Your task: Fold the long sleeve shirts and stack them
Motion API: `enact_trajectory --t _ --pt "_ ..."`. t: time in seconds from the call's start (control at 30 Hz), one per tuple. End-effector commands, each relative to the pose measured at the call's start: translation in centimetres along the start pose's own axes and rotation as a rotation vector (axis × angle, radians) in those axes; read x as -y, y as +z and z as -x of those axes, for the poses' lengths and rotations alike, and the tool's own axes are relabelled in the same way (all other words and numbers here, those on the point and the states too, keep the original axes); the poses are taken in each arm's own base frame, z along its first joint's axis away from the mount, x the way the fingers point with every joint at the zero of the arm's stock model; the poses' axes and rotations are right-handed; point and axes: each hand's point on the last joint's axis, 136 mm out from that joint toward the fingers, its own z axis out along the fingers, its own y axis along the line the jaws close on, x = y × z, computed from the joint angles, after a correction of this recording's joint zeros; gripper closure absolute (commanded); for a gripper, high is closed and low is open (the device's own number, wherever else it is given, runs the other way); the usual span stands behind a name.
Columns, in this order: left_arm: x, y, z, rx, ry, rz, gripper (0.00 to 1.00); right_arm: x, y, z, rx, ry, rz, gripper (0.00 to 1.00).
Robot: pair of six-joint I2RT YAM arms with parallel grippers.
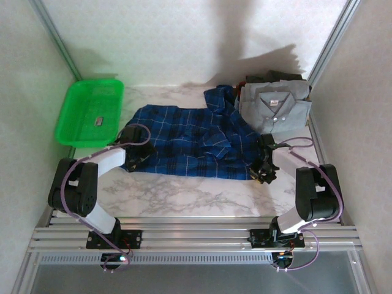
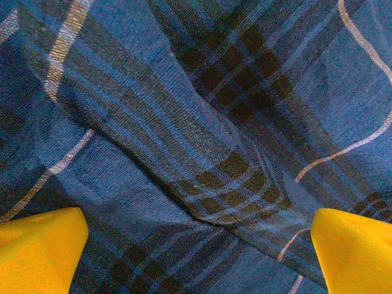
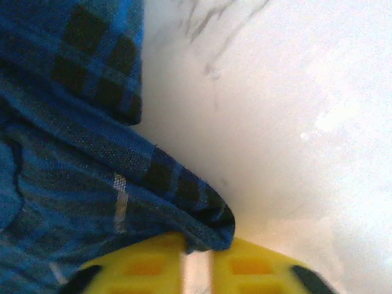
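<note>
Left jaws wide, right jaws tight on shirt

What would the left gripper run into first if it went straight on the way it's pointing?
The blue plaid shirt: a raised fold of it sits directly ahead of the open left gripper, seemingly close.

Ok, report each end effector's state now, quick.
Left end effector: open, holding nothing, over the plaid shirt.
Right end effector: closed on the plaid shirt's edge.
</note>
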Motion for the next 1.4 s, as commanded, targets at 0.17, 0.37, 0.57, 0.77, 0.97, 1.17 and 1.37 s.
enact_trajectory --t 0.17,0.37,0.57,0.77,0.97,1.17,1.37 --pt "-4.1 -0.8 -0.4 0.048 0.053 0.114 0.05 5.9 -1.6 -0.5 0.124 0.038 -0.163 1.00" --pt "-2.5 -1.9 -1.2 0.021 0.040 0.019 0.04 7.4 -1.8 -3.4 0.088 0.043 -0.102 0.84" --pt "4.5 -6.1 0.6 0.016 0.040 -0.150 0.00 3.5 -8.0 -2.4 0.186 -0.091 0.095 0.43" --pt "11.1 -11.1 2.3 0.040 0.094 -0.351 0.01 -5.1 -14.3 -3.8 0.172 -0.506 0.327 0.32" --pt "17.5 -14.8 1.8 0.084 0.248 -0.560 0.00 -13.6 -12.1 -5.6 0.224 -1.086 0.055 0.33" --pt "16.7 -16.8 1.9 0.133 0.228 -0.580 0.00 -18.6 -8.0 -4.9 0.240 -1.332 -0.116 0.35" --pt "14.1 -17.4 1.9 0.163 0.210 -0.516 0.00 -21.1 -5.7 -4.5 0.324 -1.472 -0.288 0.36"
